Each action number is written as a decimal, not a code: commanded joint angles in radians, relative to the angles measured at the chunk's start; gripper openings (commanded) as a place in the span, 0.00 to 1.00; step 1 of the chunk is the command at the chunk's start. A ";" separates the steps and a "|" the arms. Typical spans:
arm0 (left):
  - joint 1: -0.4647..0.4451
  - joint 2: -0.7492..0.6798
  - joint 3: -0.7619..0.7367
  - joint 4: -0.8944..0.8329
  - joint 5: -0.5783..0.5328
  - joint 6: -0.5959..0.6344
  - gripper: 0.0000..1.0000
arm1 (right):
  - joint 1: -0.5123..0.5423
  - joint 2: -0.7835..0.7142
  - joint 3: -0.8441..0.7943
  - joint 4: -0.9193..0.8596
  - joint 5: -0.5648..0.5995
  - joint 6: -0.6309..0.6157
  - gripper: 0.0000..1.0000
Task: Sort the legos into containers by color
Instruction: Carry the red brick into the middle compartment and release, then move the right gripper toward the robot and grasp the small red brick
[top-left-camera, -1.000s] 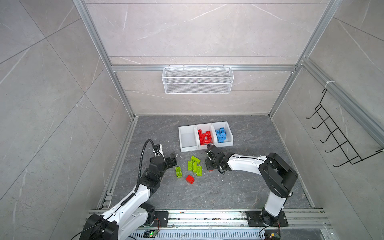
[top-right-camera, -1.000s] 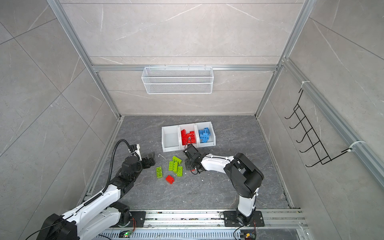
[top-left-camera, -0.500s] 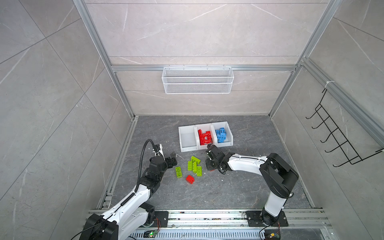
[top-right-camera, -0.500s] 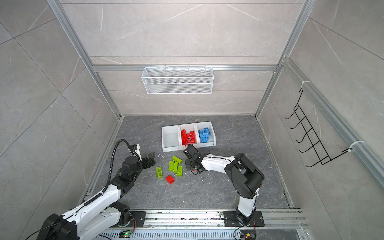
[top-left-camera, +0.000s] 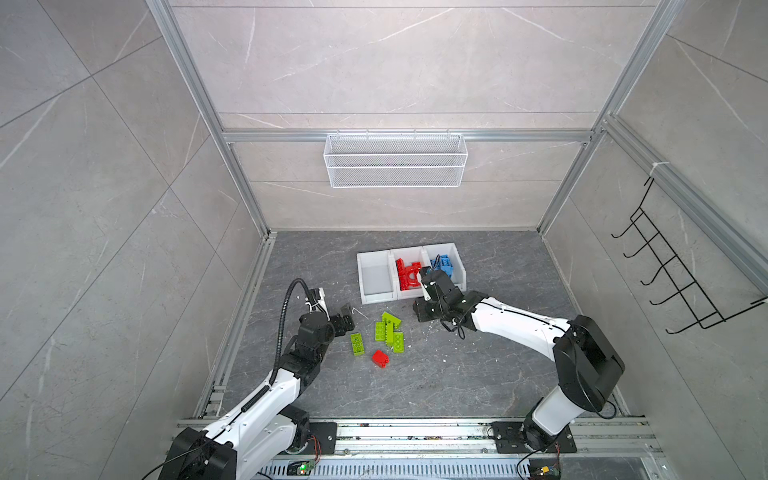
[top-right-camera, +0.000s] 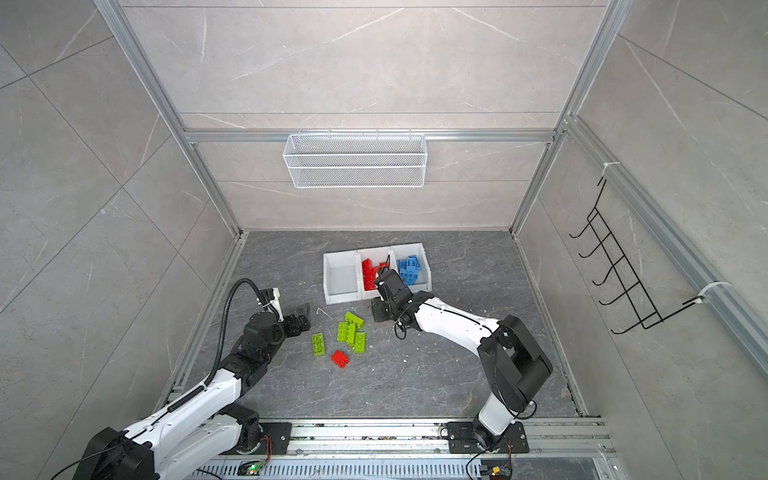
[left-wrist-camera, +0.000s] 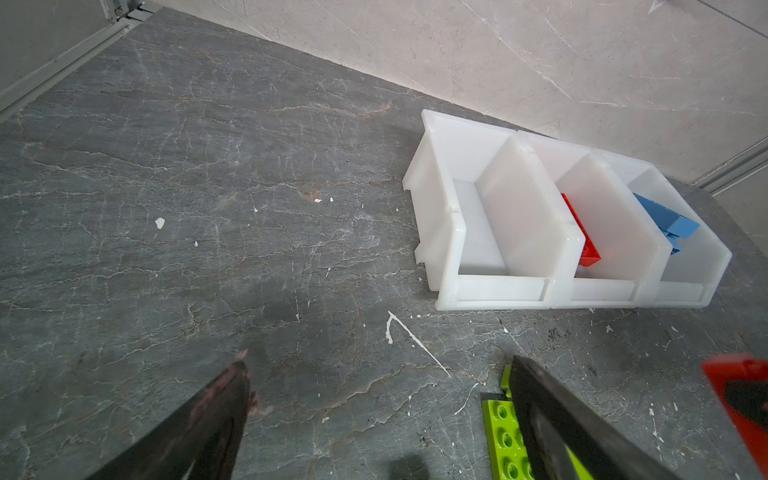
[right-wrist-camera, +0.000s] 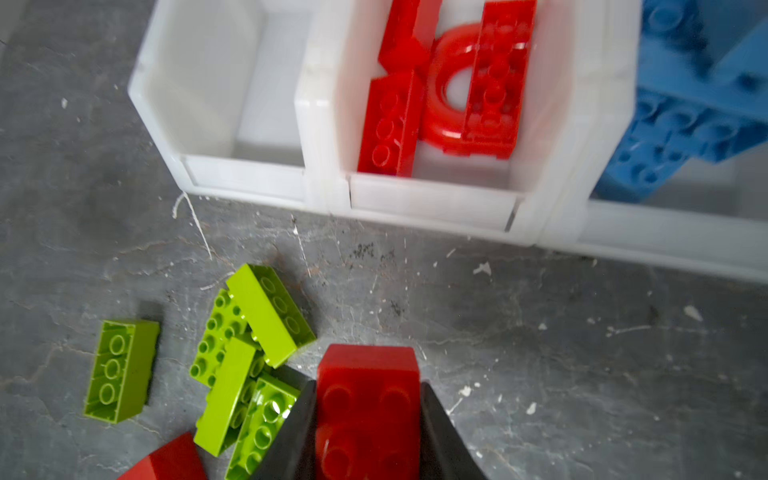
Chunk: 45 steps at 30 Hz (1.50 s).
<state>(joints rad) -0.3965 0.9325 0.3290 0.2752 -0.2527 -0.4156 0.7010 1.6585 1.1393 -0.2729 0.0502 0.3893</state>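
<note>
In the right wrist view my right gripper is shut on a red lego, well above the floor in front of the containers. In both top views that gripper sits by the middle bin's front. The left bin is empty, the middle one holds red legos and the right one blue legos. Several lime green legos and one red lego lie on the floor. My left gripper stands open and empty, left of the green legos.
A white wire basket hangs on the back wall and a black hook rack on the right wall. Aluminium rails run along the floor's left edge. White specks dot the grey floor.
My right gripper's jaws have narrowed onto the red lego, and the gripper has shifted slightly toward the bins. The left arm and the loose legos have not moved.
</note>
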 joint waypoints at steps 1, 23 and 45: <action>0.007 -0.035 0.022 0.032 0.001 0.013 0.99 | -0.035 -0.013 0.086 -0.051 -0.042 -0.052 0.27; 0.007 -0.037 0.021 0.026 -0.021 0.019 0.99 | -0.198 0.518 0.663 -0.130 -0.192 -0.141 0.26; 0.007 -0.055 0.029 0.009 -0.009 0.025 0.99 | -0.201 0.495 0.704 -0.214 -0.230 -0.182 0.64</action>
<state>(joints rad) -0.3965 0.8993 0.3290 0.2646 -0.2359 -0.4080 0.4969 2.2513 1.8919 -0.4538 -0.1513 0.2302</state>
